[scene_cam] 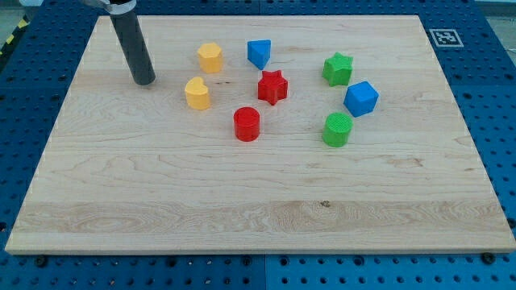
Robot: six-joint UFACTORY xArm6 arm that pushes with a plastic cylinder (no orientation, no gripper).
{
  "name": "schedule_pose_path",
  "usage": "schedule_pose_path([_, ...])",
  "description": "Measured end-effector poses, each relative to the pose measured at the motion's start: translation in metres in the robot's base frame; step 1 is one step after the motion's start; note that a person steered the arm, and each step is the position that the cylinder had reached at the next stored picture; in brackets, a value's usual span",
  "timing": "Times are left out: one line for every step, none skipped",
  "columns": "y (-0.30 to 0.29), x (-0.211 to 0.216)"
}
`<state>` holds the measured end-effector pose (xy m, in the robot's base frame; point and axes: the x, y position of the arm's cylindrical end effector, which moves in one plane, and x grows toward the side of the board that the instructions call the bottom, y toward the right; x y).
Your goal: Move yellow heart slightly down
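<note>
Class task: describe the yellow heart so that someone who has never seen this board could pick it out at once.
On the wooden board, look at the upper left, just right of my tip. Two yellow blocks sit there; the yellow heart is the lower one, notched on top, below the yellow hexagon.

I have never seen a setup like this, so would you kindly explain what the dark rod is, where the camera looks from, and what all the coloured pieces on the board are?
There is one picture, from a single camera looking down at an angle on a wooden board that lies on a blue perforated table.

The dark rod at the view's top left is the end of a robot arm. It has no fingers and holds nothing; it only pushes blocks by sliding my tip over the board.

Eight small blocks lie on the board: a yellow heart and a yellow hexagon, a red star and a red cylinder, a blue triangle and a blue cube, a green star and a green cylinder.

My tip stands to the view's left of the yellow heart, apart from it, touching no block.
</note>
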<state>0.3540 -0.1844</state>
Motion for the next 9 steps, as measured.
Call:
schedule_pose_path([0.0, 0.0])
schedule_pose_path([0.014, 0.0])
schedule_pose_path([0.056, 0.0])
schedule_pose_path([0.099, 0.0])
schedule_pose_path([0.121, 0.002])
schedule_pose_path([0.122, 0.004])
schedule_pose_path([0.122, 0.004])
schedule_pose_path([0.121, 0.004])
schedule_pose_path([0.106, 0.004])
